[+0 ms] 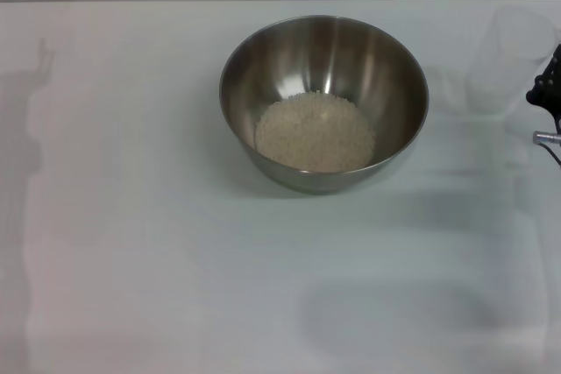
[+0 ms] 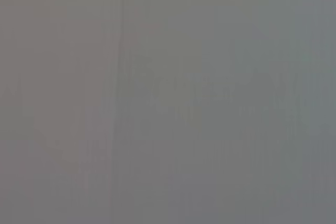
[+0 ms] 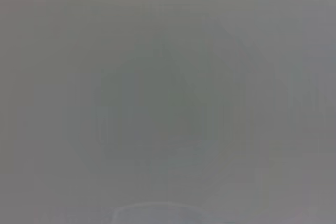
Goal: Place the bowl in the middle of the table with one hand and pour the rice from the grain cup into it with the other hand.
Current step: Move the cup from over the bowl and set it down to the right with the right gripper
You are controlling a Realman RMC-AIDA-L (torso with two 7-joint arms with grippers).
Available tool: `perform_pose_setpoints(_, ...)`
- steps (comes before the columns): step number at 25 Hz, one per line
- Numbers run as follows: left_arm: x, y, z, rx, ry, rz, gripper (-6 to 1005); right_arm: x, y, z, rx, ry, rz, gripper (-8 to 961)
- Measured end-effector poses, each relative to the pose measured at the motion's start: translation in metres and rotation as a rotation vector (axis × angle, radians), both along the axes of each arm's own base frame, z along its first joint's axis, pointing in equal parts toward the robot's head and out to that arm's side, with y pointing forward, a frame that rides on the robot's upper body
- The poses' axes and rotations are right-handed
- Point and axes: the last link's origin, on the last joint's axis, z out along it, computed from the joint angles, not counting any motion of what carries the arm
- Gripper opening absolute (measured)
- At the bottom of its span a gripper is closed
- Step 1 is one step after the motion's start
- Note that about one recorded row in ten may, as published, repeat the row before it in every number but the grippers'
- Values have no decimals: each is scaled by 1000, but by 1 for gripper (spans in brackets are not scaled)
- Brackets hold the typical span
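Note:
The steel bowl (image 1: 323,101) stands on the white table (image 1: 131,243), a little behind its middle. A flat heap of off-white rice (image 1: 315,131) covers the bowl's bottom. The clear grain cup (image 1: 511,60) is held up by my right gripper to the right of the bowl and looks empty. At the right edge of the head view, a black part of my right gripper (image 1: 547,92) shows close beside the cup. My left gripper is out of view. Both wrist views show plain grey, the right one also a faint curved rim at its bottom edge.
The table's far edge (image 1: 131,1) runs along the top of the head view. A thin silver part and a cable (image 1: 547,139) of the right arm hang below the gripper at the right edge. An arm's shadow (image 1: 24,129) lies on the left.

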Motion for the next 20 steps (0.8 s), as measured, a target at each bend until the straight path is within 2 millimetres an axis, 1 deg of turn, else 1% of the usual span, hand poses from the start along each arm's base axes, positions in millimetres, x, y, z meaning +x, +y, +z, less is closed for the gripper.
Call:
perform_pose_setpoints(8,0,1,0,0,3,-2,816,11,-2,-7,-57,37,-43,5)
perform_pose_setpoints(20,3,2,0,-2,6,-8,816,22,-2,-12,-110,35,-91,4)
